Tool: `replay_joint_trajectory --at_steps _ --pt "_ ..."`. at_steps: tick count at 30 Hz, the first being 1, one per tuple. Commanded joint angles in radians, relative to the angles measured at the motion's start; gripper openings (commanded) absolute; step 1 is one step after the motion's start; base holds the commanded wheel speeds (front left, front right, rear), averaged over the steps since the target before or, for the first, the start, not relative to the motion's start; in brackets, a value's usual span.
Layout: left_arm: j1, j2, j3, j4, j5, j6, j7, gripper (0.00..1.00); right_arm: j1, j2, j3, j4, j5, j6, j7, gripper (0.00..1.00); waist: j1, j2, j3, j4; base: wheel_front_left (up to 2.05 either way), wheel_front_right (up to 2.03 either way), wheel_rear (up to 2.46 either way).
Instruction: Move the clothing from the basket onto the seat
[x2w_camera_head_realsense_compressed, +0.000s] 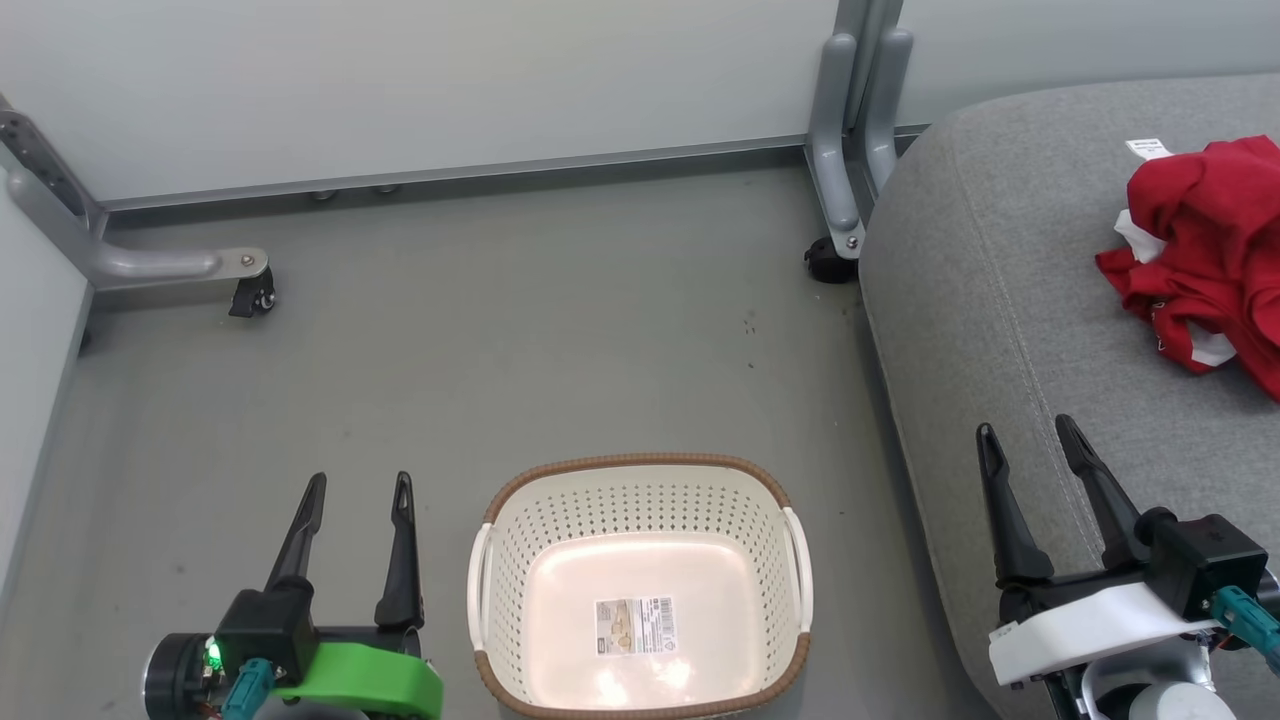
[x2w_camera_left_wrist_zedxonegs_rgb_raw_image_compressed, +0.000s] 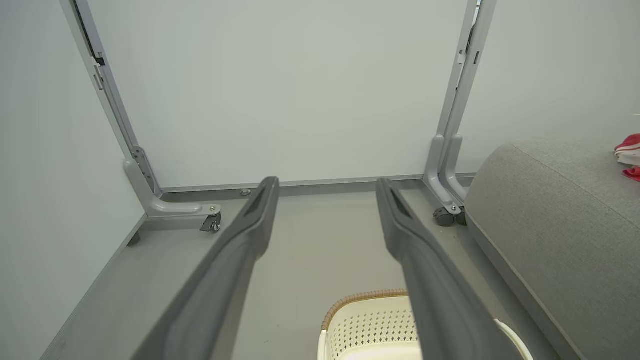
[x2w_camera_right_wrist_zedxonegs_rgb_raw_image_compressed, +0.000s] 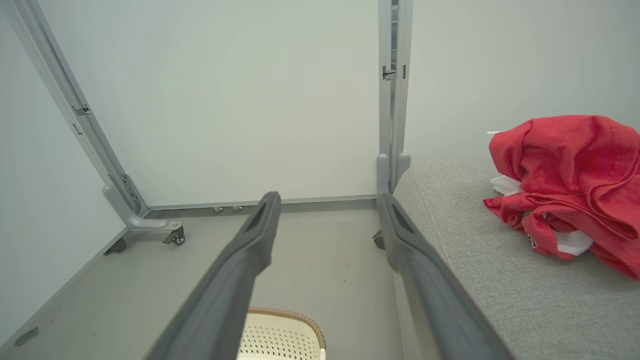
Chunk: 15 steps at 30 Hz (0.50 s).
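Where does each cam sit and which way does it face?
Head view: on the head, looking forward-down at basket, seat, clothing; left gripper, right gripper show, open.
Left wrist view: left wrist, facing the wall along its own fingers.
Right wrist view: right wrist, facing the wall along its own fingers.
All share basket, seat, clothing.

The floor (x2w_camera_head_realsense_compressed: 560, 330) between wall (x2w_camera_head_realsense_compressed: 450, 80) and basket (x2w_camera_head_realsense_compressed: 640, 500) lies bare and wide, open to passage. The basket's mouth faces up, unblocked, its bottom bare but for a sticker (x2w_camera_head_realsense_compressed: 634, 626). Just right of it the seat (x2w_camera_head_realsense_compressed: 1000, 300) rises as a barrier. The clothing (x2w_camera_head_realsense_compressed: 1210, 230) heaps at the seat's far right, with bare cushion before it. Two castored frame legs (x2w_camera_head_realsense_compressed: 170, 265) (x2w_camera_head_realsense_compressed: 835, 170) stand by the wall.
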Motion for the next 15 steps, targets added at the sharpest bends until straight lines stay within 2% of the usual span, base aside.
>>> replay_joint_trajectory --at_steps 1,7,8,10,15 --pt "0.005 0.001 0.004 0.005 0.004 -0.005 0.0 1.0 0.007 -0.002 0.0 -0.004 -0.001 0.0 -0.003 1.0 0.0001 0.0 0.0 0.001 0.0 0.0 0.0" --pt "-0.004 -0.003 0.007 0.001 0.016 -0.006 0.0 1.0 0.003 -0.007 -0.002 -0.003 0.001 0.0 0.002 1.0 0.0001 0.0 0.002 0.003 0.0 0.0 0.0" --pt "0.0 -0.004 0.002 0.003 0.011 -0.001 0.0 0.0 0.001 -0.001 0.0 0.003 0.001 0.0 0.0 0.0 0.0001 0.0 0.002 0.003 0.0 0.0 0.0" --pt "0.002 -0.006 -0.001 0.016 0.003 -0.002 0.001 0.0 0.003 0.003 0.003 0.017 0.008 0.0 0.0 0.0 0.0001 0.0 0.002 0.003 0.0 0.0 0.0" --pt "-0.004 -0.004 0.009 0.018 -0.104 -0.008 0.023 0.0 -0.004 -0.001 0.001 0.032 0.115 0.0 0.009 0.0 0.0001 0.0 -0.001 0.004 0.0 0.0 0.0"
